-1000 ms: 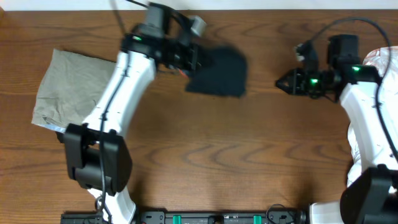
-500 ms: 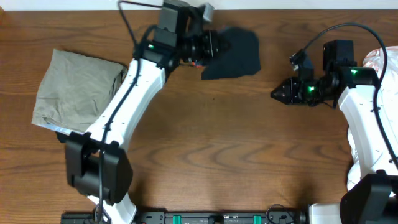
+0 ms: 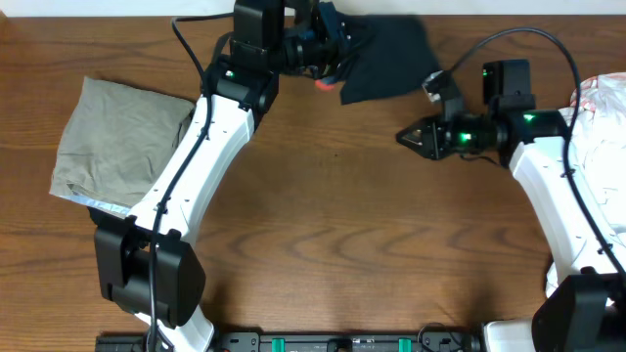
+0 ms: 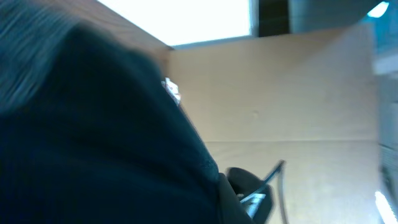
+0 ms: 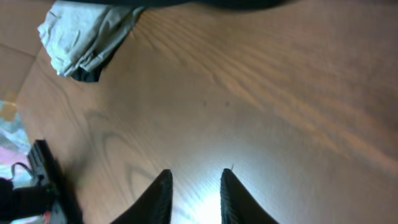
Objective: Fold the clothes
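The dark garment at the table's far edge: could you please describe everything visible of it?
The dark garment is navy-black cloth, a rumpled, unfolded, roughly four-sided patch at the table's far edge. The left end effector pinches its left side, where the cloth bunches. It hangs lifted off the wood. It fills the left wrist view's left, blurred.

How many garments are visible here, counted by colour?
Dark navy garment: 1
Grey-green folded garment: 1
White pile at the right edge: 1 (pieces inside cannot be told)
Light blue garment under the grey-green one: 1
Dark garment under the grey-green one: 1
Total: at least 5
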